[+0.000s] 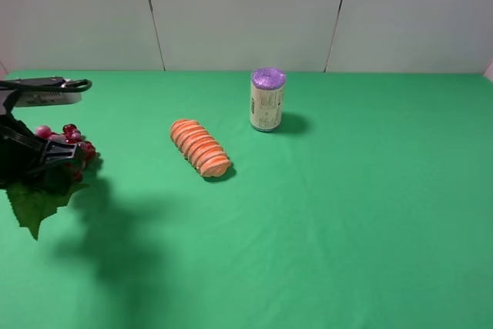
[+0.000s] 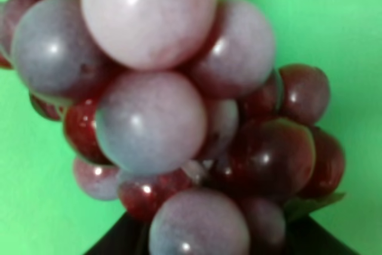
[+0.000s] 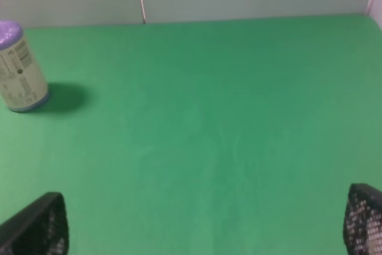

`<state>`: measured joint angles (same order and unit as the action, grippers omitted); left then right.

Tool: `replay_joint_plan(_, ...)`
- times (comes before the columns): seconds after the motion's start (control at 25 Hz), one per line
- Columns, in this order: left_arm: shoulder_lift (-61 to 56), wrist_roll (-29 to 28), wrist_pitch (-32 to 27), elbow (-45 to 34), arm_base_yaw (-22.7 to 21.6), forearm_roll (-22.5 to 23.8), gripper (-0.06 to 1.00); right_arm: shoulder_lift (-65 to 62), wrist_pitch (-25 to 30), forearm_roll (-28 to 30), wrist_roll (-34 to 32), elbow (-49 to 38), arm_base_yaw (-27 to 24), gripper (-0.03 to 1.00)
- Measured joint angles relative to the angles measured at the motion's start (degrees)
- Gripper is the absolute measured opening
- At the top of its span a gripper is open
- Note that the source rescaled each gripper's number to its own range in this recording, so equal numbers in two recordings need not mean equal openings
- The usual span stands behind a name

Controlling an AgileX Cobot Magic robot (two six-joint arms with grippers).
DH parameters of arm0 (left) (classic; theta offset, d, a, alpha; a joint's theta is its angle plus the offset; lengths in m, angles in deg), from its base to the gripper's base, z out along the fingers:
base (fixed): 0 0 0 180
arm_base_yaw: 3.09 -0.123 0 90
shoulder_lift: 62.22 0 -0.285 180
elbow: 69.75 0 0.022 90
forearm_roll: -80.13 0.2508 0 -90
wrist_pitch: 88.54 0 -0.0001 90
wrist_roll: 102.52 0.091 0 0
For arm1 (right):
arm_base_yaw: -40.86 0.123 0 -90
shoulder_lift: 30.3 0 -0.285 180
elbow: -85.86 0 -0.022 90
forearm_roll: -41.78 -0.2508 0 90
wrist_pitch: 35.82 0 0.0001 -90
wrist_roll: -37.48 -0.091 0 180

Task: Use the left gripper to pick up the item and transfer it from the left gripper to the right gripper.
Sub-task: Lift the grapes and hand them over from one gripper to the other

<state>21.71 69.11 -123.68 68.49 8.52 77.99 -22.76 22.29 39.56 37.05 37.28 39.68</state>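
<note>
Glossy dark-red artificial grape bunch (image 1: 71,138) pinched between black left gripper (image 1: 62,156) fingers, at green tabletop (image 1: 347,213) left edge; black right gripper (image 3: 200,225) fingers spread.

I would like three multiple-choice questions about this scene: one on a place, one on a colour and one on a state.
1. In the exterior view, where does the can stand relative to the orange roll?
A) behind it, to the right
B) in front of it
C) on top of it

2. What colour is the can's top?
A) yellow
B) purple
C) white

3. The grapes are:
A) lying on the table
B) held up by the left gripper
C) resting on the orange roll

Answers:
1 A: it stands nearer the back wall, apart from the roll.
2 B: the lid shows purple.
3 B: black jaws clamp the bunch, and its shadow falls below.
</note>
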Motion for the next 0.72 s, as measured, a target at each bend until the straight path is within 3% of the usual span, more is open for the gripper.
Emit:
replay_joint_plan(0.44,-4.48,0.84,-21.51,14.93,0.00,0.00,0.01,0.00,0.00,0.00,0.00,0.00,0.00,1.00)
replay_joint_plan(0.72,-4.48,2.72,-31.23,24.85,0.00,0.00,0.01,0.00,0.06,0.00,0.00,0.00,0.00,1.00)
